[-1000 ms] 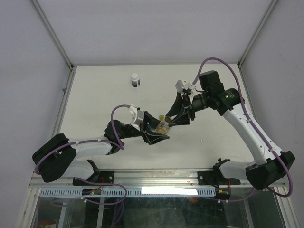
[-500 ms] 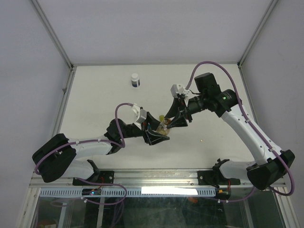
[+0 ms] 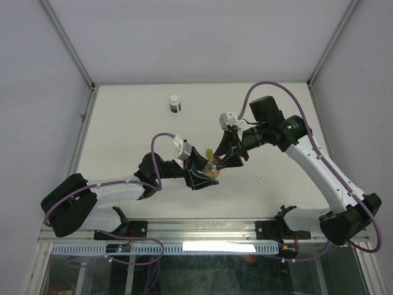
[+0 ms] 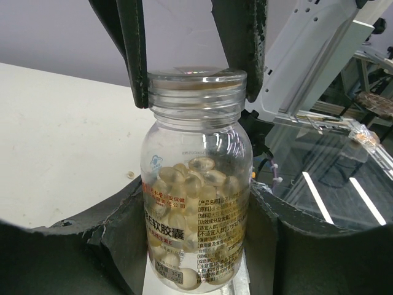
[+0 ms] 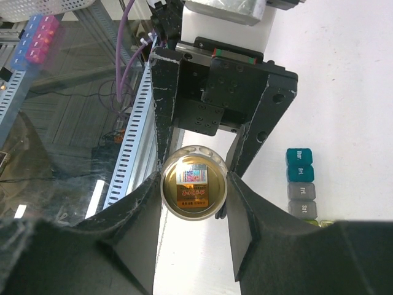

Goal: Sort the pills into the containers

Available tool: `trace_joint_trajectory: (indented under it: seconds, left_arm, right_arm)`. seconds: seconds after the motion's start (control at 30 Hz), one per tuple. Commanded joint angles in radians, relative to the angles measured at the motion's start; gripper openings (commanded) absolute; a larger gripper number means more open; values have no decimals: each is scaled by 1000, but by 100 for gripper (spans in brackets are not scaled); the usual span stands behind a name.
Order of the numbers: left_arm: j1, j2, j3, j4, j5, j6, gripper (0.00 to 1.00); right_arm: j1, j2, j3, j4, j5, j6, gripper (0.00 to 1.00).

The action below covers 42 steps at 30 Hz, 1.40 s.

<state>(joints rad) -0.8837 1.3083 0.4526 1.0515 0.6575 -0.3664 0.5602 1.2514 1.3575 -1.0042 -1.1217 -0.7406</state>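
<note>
As both claws meet over the tabletop (image 3: pixel 123 123), left claw (image 4: pixel 196 236) clenched around the clear bottle (image 4: pixel 196 184), right claw (image 5: pixel 193 198) clamped on the bottle's lid (image 4: pixel 196 75) from above, pills (image 4: pixel 198 175) heaped inside the bottle, containers (image 5: pixel 301 184) on the tabletop near the bottle

White table (image 3: pixel 123 117) boxed in by pale grey walls (image 3: pixel 196 37).

I sit in robot lab test cell: white table (image 3: pixel 123 117) boxed by plain grey panels (image 3: pixel 37 92) on aluminium posts (image 3: pixel 67 43), metal mounting rail (image 3: pixel 202 228), slotted cable duct (image 3: pixel 80 247), purple cables (image 3: pixel 273 82) looping overhead
</note>
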Motion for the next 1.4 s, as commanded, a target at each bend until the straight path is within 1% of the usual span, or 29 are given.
trace_joint_trajectory:
  seconds: [0.0, 0.17, 0.33, 0.43, 0.5, 0.63, 0.73, 0.83, 0.93, 0.97, 1.0, 1.1, 1.17, 1.2, 1.3, 1.37]
  left_arm:
    - [-1, -72, 48, 182, -101, 74, 0]
    - [-6, -53, 73, 194, -182, 101, 0]
    - [-12, -50, 99, 124, -318, 141, 0]
    - [-15, -51, 104, 120, -398, 153, 0]
    - [-19, -39, 119, 108, -459, 161, 0]
    - [-44, 1, 181, 18, -604, 224, 0]
    - [-50, 43, 211, 2, -685, 244, 0]
    - [-52, 83, 226, -4, -712, 239, 0]
    - [-52, 101, 209, 15, -691, 224, 0]
    - [-51, 101, 201, 17, -686, 220, 0]
    - [-51, 98, 192, 15, -678, 217, 0]
    - [-50, 83, 161, 9, -652, 204, 0]
    - [-49, 70, 146, -4, -633, 196, 0]
    - [-48, 62, 139, -11, -621, 193, 0]
    - [-48, 44, 128, -48, -601, 189, 0]
    - [-49, 34, 120, -58, -586, 184, 0]
  right_arm:
    - [23, -10, -38, 90, 72, 129, 24]
    - [23, -17, -67, 199, 176, 254, 24]
    - [25, 0, -81, 253, 234, 322, 24]
    - [24, 5, -106, 308, 292, 386, 23]
    - [26, 14, -125, 369, 343, 447, 23]
    - [26, 39, -155, 476, 467, 613, 22]
    - [26, 62, -164, 538, 539, 711, 20]
    - [28, 73, -159, 568, 585, 737, 19]
    - [28, 69, -148, 564, 567, 715, 21]
    - [25, 66, -142, 556, 555, 705, 23]
    - [24, 62, -133, 542, 545, 692, 29]
    - [1, 40, -101, 506, 497, 654, 58]
    - [-27, 25, -74, 485, 456, 635, 70]
    - [-44, 18, -60, 478, 431, 627, 74]
    - [-86, 2, -19, 447, 338, 600, 81]
    - [-107, -8, 0, 420, 279, 573, 88]
